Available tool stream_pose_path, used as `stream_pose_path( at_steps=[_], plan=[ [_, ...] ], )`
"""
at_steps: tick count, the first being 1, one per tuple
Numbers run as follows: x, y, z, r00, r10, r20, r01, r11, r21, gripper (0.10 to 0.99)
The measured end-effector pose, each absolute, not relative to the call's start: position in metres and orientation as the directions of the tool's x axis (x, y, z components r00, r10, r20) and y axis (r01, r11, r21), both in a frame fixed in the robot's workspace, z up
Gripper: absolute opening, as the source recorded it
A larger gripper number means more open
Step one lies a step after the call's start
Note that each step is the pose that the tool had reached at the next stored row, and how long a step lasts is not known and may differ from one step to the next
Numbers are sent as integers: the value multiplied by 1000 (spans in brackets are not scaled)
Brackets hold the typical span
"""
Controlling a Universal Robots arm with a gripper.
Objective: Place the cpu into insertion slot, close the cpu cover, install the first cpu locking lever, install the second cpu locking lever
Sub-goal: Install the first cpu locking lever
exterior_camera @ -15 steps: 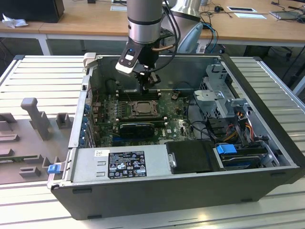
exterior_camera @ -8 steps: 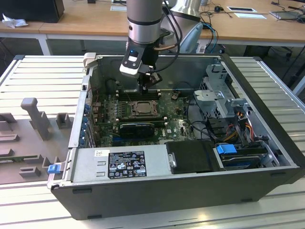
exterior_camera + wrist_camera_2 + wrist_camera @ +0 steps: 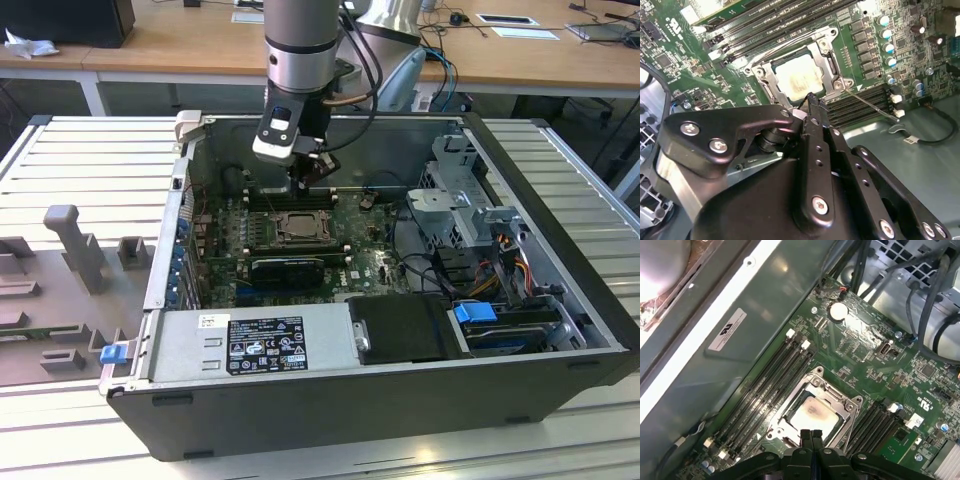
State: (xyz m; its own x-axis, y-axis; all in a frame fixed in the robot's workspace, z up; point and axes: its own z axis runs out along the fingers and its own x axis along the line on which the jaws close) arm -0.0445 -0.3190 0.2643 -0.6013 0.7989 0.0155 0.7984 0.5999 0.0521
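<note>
The pincer (image 3: 311,186) hangs inside the open case (image 3: 300,400), low over the green board. In the exterior view it sits just behind the slot (image 3: 270,232), toward the case's far wall. The case lies on its side on a ribbed metal counter (image 3: 90,160).

In both wrist views the two black fingertips (image 3: 804,434) are pressed together with nothing between them, so the pincer is clenched and empty.

The cpu (image 3: 812,415) already lies flat in the slot, its pale top bearing a brownish smear. The cover (image 3: 841,402) is down around it, so the chip shows through the square cut-out.

The fingertips point at the slot's far edge. In the first wrist view they overlap the rim just beside the cpu, but I cannot tell whether they touch it.

In the second wrist view a thin metal rod (image 3: 871,104) runs from one slot corner out across the memory slots (image 3: 867,100), at a slant.
</note>
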Motion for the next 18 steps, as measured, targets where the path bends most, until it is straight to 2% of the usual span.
stream_pose_path(
  at_steps=[18],
  plan=[
    [-45,-319,264,-671,741,16,741,670,52,106]
  ],
)
